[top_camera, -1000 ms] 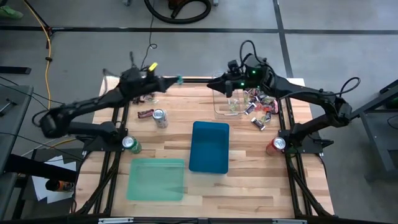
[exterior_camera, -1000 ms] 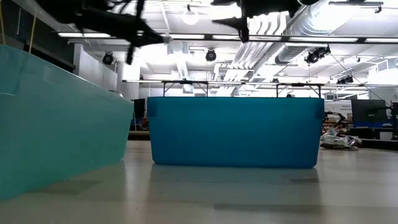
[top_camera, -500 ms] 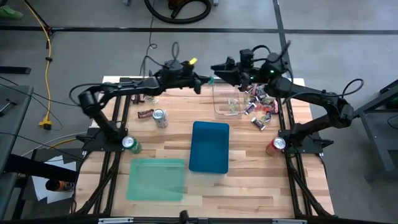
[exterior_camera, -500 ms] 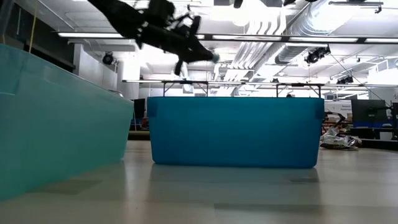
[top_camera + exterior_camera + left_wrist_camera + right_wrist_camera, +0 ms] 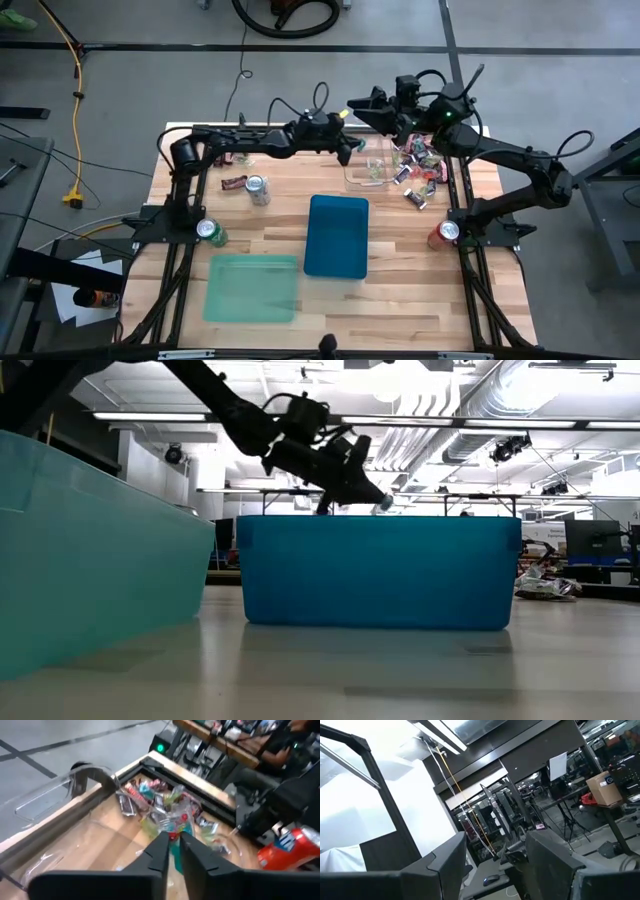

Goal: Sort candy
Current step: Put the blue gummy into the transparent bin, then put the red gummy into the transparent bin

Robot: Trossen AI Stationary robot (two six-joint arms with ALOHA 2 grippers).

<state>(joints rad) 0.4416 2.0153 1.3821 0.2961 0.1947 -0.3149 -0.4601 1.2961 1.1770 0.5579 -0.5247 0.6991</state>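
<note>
1. Candy pile [image 5: 418,170] sits at the table's far right corner, beside a clear tray [image 5: 366,172].
2. Left gripper [image 5: 357,147] reaches over the clear tray's edge, clenched on a small blue-green candy [image 5: 176,851], probably to drop it there.
3. Right gripper [image 5: 356,104] is raised off the table's far edge, fingers apart, holding nothing; likely keeping clear.
4. Blue bin [image 5: 337,236], green bin [image 5: 251,288] and three soda cans [image 5: 257,189] lie nearer; nothing blocks the drop.

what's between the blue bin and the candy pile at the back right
The clear container sits between the blue bin and the candy pile, seen in the high view.
</note>
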